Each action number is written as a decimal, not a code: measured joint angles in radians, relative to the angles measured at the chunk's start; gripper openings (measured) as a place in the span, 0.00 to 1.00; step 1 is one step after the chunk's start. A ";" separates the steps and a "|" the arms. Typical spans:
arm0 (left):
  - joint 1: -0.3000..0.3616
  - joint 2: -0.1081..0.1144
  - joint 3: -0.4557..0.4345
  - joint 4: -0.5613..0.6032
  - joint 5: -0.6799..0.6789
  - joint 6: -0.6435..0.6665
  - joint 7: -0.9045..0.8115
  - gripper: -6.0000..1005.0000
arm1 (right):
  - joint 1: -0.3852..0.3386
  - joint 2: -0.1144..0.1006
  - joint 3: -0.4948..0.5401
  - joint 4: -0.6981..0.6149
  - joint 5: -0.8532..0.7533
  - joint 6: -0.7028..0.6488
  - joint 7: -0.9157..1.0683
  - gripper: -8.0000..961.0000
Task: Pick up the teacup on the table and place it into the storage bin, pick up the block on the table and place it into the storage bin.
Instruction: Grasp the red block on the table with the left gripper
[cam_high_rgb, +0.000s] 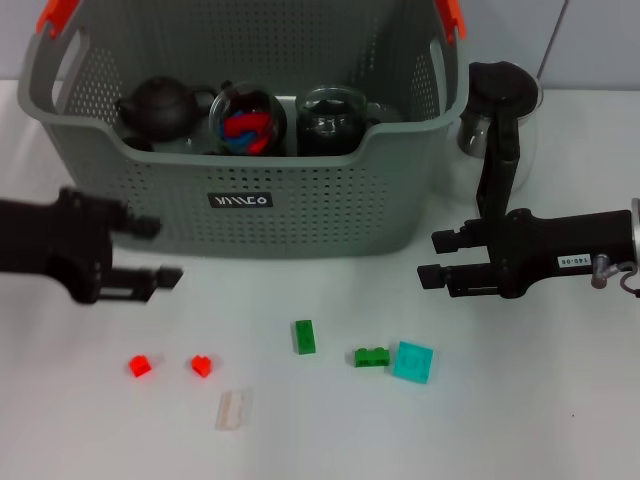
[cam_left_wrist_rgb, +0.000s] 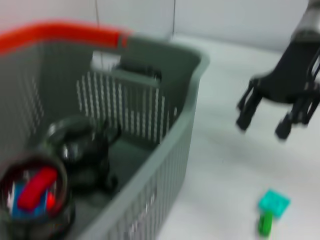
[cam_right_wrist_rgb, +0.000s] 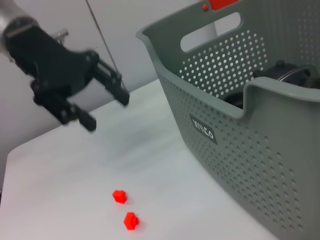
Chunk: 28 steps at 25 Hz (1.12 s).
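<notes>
Saw the left gripper (cam_high_rgb: 150, 252) open and empty over the table (cam_high_rgb: 520, 420), just in front of the storage bin (cam_high_rgb: 300, 215), with the two red blocks (cam_high_rgb: 170, 366) lying nearer and a bit right of it, closer than to the open right gripper (cam_high_rgb: 440, 258).

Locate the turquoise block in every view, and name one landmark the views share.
Head view: turquoise block on the table, right of centre, beside a green brick.
Left wrist view: at, low near the edge.
Right wrist view: not in it.
Shared landmark: the storage bin.
</notes>
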 joint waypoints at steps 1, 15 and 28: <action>-0.002 0.000 0.001 -0.013 0.034 -0.004 0.000 0.62 | 0.000 0.000 0.000 0.000 0.000 0.000 0.000 0.67; 0.002 -0.009 0.082 -0.072 0.264 -0.085 0.001 0.57 | -0.002 0.002 -0.002 0.004 -0.002 0.007 0.000 0.67; -0.052 -0.008 0.225 -0.198 0.430 -0.198 -0.154 0.55 | -0.005 0.000 -0.001 0.004 -0.002 0.007 0.000 0.67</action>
